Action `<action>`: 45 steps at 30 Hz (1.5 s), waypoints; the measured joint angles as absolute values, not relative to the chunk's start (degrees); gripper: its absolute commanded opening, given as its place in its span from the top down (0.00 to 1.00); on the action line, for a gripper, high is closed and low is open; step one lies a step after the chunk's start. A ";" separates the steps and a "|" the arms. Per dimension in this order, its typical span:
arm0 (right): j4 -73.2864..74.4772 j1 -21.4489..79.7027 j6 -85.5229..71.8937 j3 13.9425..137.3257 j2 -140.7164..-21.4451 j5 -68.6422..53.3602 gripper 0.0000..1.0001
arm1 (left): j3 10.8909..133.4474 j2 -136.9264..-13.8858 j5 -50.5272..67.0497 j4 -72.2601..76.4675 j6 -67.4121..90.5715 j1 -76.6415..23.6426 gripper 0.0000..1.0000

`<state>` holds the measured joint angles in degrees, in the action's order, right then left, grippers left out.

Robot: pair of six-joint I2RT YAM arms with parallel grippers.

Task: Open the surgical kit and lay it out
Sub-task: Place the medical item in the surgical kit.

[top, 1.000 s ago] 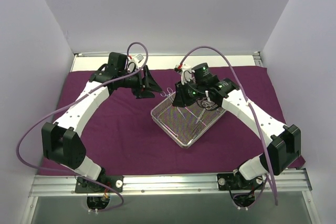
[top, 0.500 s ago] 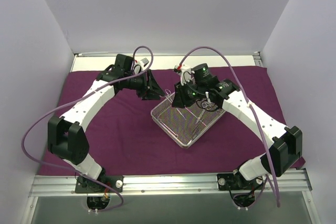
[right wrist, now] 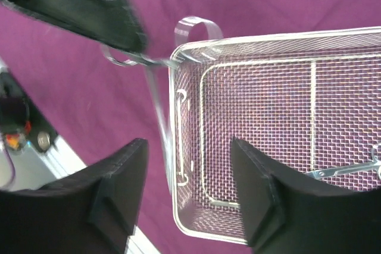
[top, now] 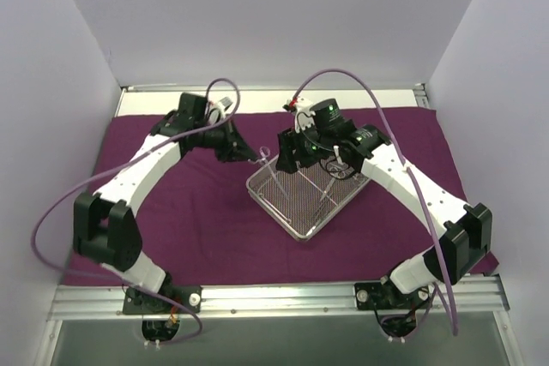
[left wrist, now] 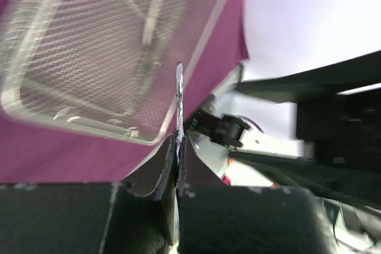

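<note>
The dark purple cloth wrap [top: 197,212] lies spread flat over the table. On it sits the silver wire-mesh tray [top: 300,216], set at an angle. My left gripper [top: 255,157] is shut on a thin scissor-like instrument [top: 272,171] at the tray's far-left corner. In the left wrist view the instrument [left wrist: 179,87] sticks up edge-on from the closed gripper [left wrist: 178,142]. My right gripper [right wrist: 187,176] stands open just over that corner, with the instrument's ring handles [right wrist: 196,28] beyond it. Other instruments [top: 333,179] lie in the tray.
White walls close in the left, back and right sides. A metal rail [top: 274,302] with both arm bases runs along the near edge. Purple cables [top: 51,212] loop beside each arm. The two grippers are close together over the tray's far-left corner.
My left gripper shut on the instrument. My right gripper, shut before, has opened and let go of it.
</note>
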<state>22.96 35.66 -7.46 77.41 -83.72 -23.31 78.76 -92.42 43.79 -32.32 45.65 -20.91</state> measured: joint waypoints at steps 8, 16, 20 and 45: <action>23.83 35.16 -10.48 81.69 -85.52 -17.04 0.37 | 64.40 -76.64 38.63 -32.05 44.25 -4.84 0.98; 25.23 34.81 -13.08 81.78 -89.41 -15.44 0.37 | 63.22 -72.55 29.61 -33.89 39.57 2.90 0.98; 26.11 34.81 -14.20 81.78 -89.80 -15.49 0.37 | 62.19 -73.12 25.32 -33.91 39.20 8.25 0.98; 27.66 33.67 -14.72 80.25 -93.89 -20.47 0.38 | 45.71 -90.94 27.11 2.87 52.45 21.85 0.98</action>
<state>27.66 33.67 -14.72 80.25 -93.89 -20.47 45.71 -90.94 27.11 2.87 52.45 21.85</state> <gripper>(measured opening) 0.627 0.050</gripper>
